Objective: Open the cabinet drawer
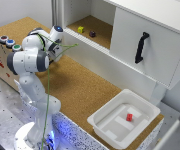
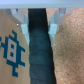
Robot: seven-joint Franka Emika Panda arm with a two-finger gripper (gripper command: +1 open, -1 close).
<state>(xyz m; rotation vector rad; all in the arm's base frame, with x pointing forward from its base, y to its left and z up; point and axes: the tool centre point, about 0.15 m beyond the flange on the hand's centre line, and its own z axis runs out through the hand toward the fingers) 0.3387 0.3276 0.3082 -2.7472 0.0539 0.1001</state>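
While the pincer (image 2: 39, 15) hangs mostly closed (gripping something), white tub (image 1: 106, 122) holding a red block (image 1: 129, 117), cabinet (image 1: 155, 20) compartment holding two small blocks.

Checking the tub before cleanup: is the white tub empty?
No, a small red block lies inside the white tub in the exterior view.

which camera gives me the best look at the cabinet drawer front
The exterior view. It shows the cabinet drawer as a long, low white panel along the cabinet, below the cork-floored compartment and the door with the black handle. The wrist view shows none of it, only cork surface, a dark strip and a blue pattern left of the gripper fingers.
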